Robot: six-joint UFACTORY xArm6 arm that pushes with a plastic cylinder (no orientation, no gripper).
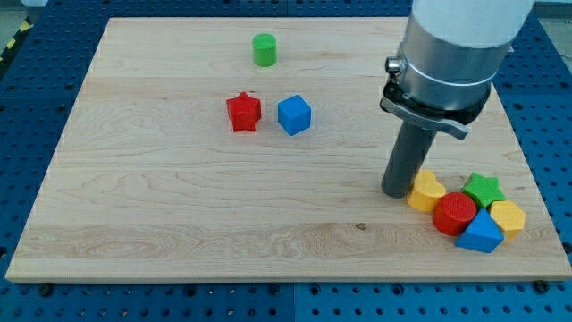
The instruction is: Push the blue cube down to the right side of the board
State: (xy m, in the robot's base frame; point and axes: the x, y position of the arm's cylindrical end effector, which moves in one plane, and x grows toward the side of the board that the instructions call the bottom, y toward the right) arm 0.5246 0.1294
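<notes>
The blue cube sits on the wooden tabletop toward the view's top, just right of a red star, with a green cylinder above them. My tip rests well apart from it at the view's lower right; there is no pincer, only the rod. The tip touches a yellow block at the left edge of a cluster with a red cylinder, green star, blue triangular block and another yellow block.

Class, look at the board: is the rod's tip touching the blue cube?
No: my tip stands beside the yellow block at the view's right, far from the blue cube.
</notes>
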